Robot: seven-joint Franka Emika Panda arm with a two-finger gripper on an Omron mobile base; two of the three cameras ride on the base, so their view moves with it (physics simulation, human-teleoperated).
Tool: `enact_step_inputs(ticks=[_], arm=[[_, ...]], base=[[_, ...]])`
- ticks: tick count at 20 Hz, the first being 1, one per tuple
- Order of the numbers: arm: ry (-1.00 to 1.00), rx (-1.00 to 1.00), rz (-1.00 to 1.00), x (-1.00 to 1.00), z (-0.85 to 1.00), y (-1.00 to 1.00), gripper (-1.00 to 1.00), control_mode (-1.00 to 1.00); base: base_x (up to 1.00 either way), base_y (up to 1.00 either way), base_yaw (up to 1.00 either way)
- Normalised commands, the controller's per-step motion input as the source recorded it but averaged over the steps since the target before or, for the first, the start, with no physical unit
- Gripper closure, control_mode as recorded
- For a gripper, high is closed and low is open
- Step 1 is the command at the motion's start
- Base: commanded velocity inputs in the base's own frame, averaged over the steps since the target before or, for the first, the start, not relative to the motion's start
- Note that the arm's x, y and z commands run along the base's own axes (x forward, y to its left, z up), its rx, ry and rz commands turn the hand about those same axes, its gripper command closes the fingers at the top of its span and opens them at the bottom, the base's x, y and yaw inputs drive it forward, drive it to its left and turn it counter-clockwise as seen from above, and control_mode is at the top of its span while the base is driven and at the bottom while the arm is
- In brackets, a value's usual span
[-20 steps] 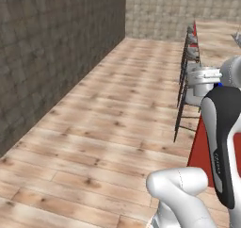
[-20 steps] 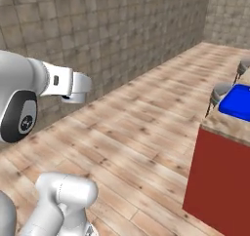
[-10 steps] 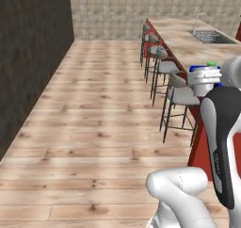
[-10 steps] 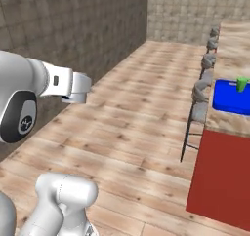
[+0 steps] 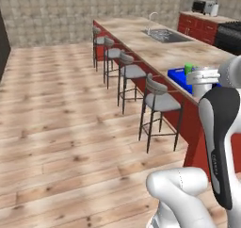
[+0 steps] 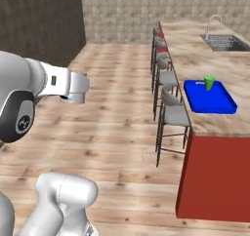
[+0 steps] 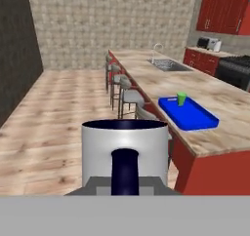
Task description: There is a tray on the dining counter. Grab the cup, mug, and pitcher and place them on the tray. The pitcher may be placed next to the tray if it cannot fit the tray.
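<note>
The base has swung round, so the dining counter (image 6: 215,69) now runs ahead. The gripper (image 7: 125,181) is nearly closed on the mug (image 7: 125,154), held upright off the counter, dark handle toward the camera. The cup (image 6: 209,82) stands upright in the tray (image 6: 215,103).

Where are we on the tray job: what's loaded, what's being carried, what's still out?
Done: the cup stands on the tray, toward its far end, on the dining counter. In hand: the mug sits upright right in front of the hand camera, handle toward it, apparently gripped and not yet over the counter. Left: set the mug on the tray, then fetch the pitcher.
</note>
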Motion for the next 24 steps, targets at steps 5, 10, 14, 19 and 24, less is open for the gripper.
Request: enact_step_inputs(ticks=[5, 10, 14, 19, 24], arm=[[0.00, 0.00, 0.00, 0.00, 0.00, 0.00, 1.00, 1.00], [0.00, 0.00, 0.00, 0.00, 0.00, 0.00, 1.00, 1.00], [0.00, 0.00, 0.00, 0.00, 0.00, 0.00, 1.00, 1.00], [0.00, 0.00, 0.00, 0.00, 0.00, 0.00, 1.00, 1.00], [0.00, 0.00, 0.00, 0.00, 0.00, 0.00, 1.00, 1.00]], base=[[0.83, 0.37, -0.60], [0.59, 0.41, -0.61], [0.35, 0.75, -0.63], [0.27, 0.71, -0.60], [0.27, 0.55, -0.52]])
